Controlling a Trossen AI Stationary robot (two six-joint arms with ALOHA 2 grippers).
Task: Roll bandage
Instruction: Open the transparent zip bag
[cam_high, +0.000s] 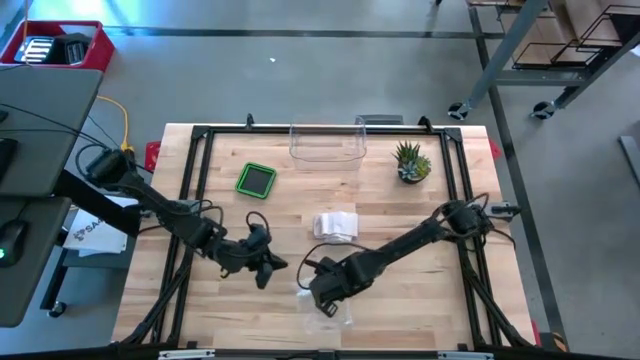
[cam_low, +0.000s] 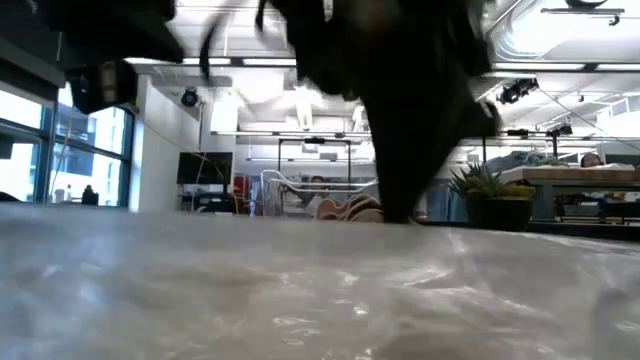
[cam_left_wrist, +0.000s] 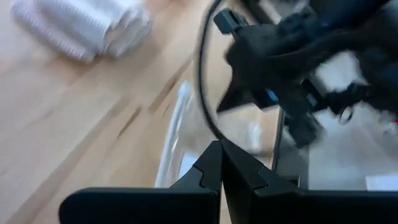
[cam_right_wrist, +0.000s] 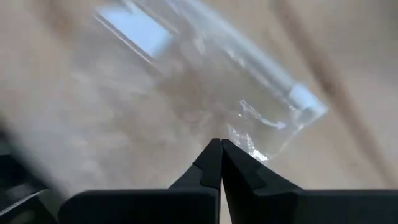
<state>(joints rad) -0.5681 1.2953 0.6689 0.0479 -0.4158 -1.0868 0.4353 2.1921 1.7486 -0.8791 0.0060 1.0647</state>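
- High view: the bandage (cam_high: 335, 224) lay folded mid-table, not rolled, so the job looked barely begun. The left gripper (cam_high: 268, 268) was raised, the right gripper (cam_high: 325, 296) sat low near the front, and a clear bag (cam_high: 330, 312) lay by the right one.
- Low view: only the bag's crinkly plastic showed up close; the bandage was hidden.
- Left wrist view: its fingers (cam_left_wrist: 211, 171) were pressed together, holding nothing, with the bandage ahead.
- Right wrist view: its fingers (cam_right_wrist: 231, 168) were closed too, right over the bag.

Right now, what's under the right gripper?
A clear plastic bag lies flat on the wooden table under the shut right gripper. Whether the fingertips pinch or merely touch it can't be seen.
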